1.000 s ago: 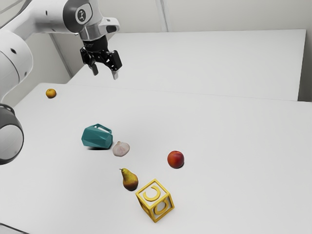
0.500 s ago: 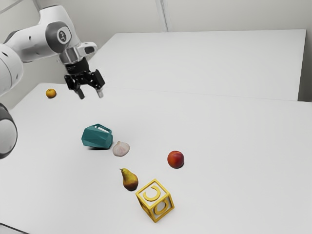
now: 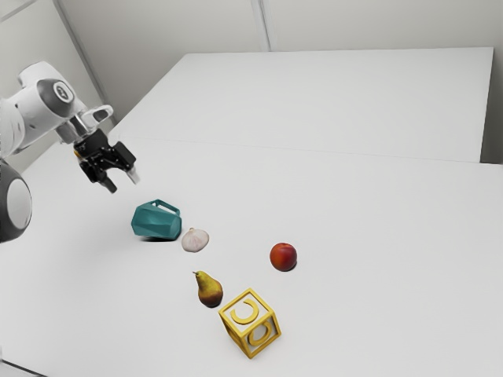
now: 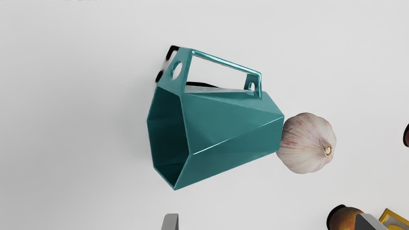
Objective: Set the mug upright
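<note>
Mug (image 3: 156,223), teal: on its side, the exterior view's left, on the counter (image 3: 377,228); mouth turned from the garlic (image 3: 196,240) just beside its base. Tool (image 3: 123,184): spread, empty, raised, short of the mug. Risks: garlic fouling the base during righting; slanted walls slipping from an off-centre grip.

In the exterior view, the gripper (image 3: 123,184) is hiding nearly all of a small orange thing (image 3: 77,155), and the exterior view's left edge is cutting off the arm (image 3: 33,118). In the wrist view, the gripper (image 4: 266,222) is running off the edge and covering part of the pear (image 4: 341,220), itself being cut. The block (image 4: 390,215) and red fruit (image 4: 407,136) are being cropped too, while the mug (image 4: 223,127) is overlapping the garlic (image 4: 305,143) and shade is obscuring its inside
</note>
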Tool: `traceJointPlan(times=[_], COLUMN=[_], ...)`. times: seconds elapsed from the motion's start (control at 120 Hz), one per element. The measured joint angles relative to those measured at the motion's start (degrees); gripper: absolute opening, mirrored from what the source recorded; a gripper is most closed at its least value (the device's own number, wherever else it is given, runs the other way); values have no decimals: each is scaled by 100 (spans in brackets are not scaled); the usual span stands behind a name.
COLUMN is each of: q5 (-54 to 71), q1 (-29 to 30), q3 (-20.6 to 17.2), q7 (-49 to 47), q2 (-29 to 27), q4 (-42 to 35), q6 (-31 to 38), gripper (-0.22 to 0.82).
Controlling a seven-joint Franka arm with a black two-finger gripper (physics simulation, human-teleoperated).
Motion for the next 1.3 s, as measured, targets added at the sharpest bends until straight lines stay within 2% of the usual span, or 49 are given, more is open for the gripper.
traceJointPlan(times=[0.233,0.7,1.3], q5=[-668,-1321,-2431], q1=[238,663,851], q3=[-3,-52,-82], q7=[809,1953,2582], q2=[604,1007,1320], q4=[94,112,-132], q6=[17,-148,-720], gripper=[60,60,60])
